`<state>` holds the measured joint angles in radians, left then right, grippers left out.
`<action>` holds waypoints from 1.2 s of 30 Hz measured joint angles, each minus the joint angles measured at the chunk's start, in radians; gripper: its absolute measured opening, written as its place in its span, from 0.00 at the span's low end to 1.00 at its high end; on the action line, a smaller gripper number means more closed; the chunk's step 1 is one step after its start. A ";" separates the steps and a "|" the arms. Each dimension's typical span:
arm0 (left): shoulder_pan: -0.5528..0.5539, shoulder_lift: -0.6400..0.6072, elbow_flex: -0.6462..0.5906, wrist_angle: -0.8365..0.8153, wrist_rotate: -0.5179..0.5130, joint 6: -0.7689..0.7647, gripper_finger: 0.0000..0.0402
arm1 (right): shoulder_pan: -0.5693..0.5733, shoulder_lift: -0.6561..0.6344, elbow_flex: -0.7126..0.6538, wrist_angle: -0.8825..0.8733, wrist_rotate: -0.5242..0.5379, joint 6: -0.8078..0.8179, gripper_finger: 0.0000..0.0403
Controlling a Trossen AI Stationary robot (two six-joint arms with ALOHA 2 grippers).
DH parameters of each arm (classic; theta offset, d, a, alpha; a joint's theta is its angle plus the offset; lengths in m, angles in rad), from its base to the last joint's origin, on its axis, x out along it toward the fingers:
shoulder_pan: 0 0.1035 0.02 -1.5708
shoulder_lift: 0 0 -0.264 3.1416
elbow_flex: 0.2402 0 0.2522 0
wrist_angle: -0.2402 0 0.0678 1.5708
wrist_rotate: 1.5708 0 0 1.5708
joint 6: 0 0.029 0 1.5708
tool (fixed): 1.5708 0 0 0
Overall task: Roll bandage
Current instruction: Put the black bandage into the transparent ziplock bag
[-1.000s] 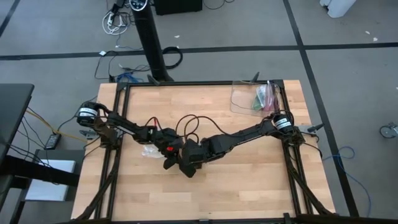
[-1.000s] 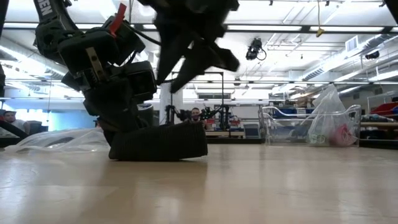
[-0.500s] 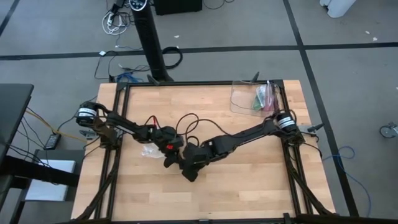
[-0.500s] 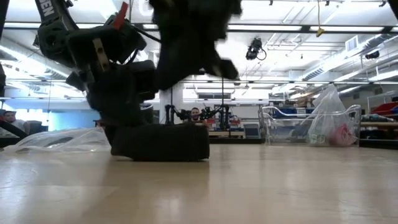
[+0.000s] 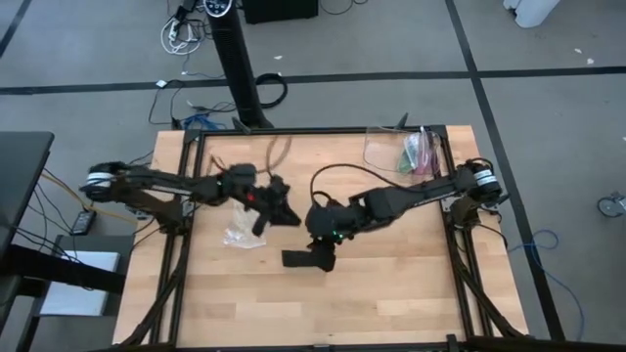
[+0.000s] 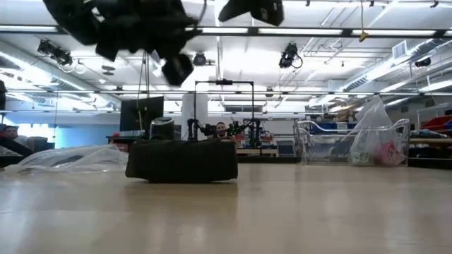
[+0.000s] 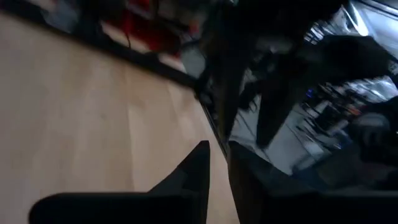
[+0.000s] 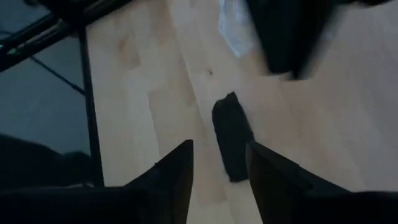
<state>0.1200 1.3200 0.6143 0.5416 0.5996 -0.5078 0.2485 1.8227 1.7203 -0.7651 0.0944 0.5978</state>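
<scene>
The bandage (image 5: 303, 258) is a short dark roll lying on its side on the wooden table, near the middle; it also shows in the low view (image 6: 182, 161) and the right wrist view (image 8: 231, 143). No gripper touches it. My left gripper (image 5: 284, 213) hangs in the air up and to the far left of the roll, its fingers (image 7: 200, 168) a narrow gap apart. My right gripper (image 5: 319, 237) hangs above the roll's far side, open and empty, its fingers (image 8: 179, 165) standing partly apart.
A small clear plastic bag (image 5: 240, 237) lies flat on the table to the left of the roll, under the left arm. A clear bin (image 5: 401, 152) with coloured things stands at the far right corner. Black frame rails run along the table's edges.
Both grippers have let go of the roll and risen clear of it. The left one went up and toward the far side, the right one up and a little toward the right. The roll stays lying on the table.
</scene>
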 joint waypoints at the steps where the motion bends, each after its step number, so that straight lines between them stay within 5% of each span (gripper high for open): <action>1: 0.013 -0.039 0.001 -0.027 -0.007 0.012 0.16 | -0.014 -0.003 0.000 -0.002 -0.021 -0.038 0.37; 5: 0.033 -0.209 0.027 -0.211 -0.096 0.123 0.16 | -0.071 0.013 -0.001 0.005 -0.075 -0.188 0.36; 11: -0.002 -0.481 0.119 -0.686 -0.434 0.285 0.16 | -0.135 0.049 0.001 0.157 -0.106 -0.429 0.34; 20: -0.114 -0.662 0.251 -1.288 -0.692 0.171 0.16 | -0.176 0.222 -0.002 0.424 -0.287 -0.395 0.39; 26: -0.143 -0.708 0.258 -1.358 -0.767 0.115 0.16 | -0.166 0.306 -0.001 0.610 -0.256 -0.591 0.41; 36: -0.143 -0.719 0.258 -1.390 -0.766 0.189 0.16 | -0.192 0.402 0.001 0.602 -0.091 -0.869 0.42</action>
<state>-0.0235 0.6014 0.8722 -0.8489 -0.1665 -0.3185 0.0566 2.2251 1.7210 -0.1634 0.0038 -0.2716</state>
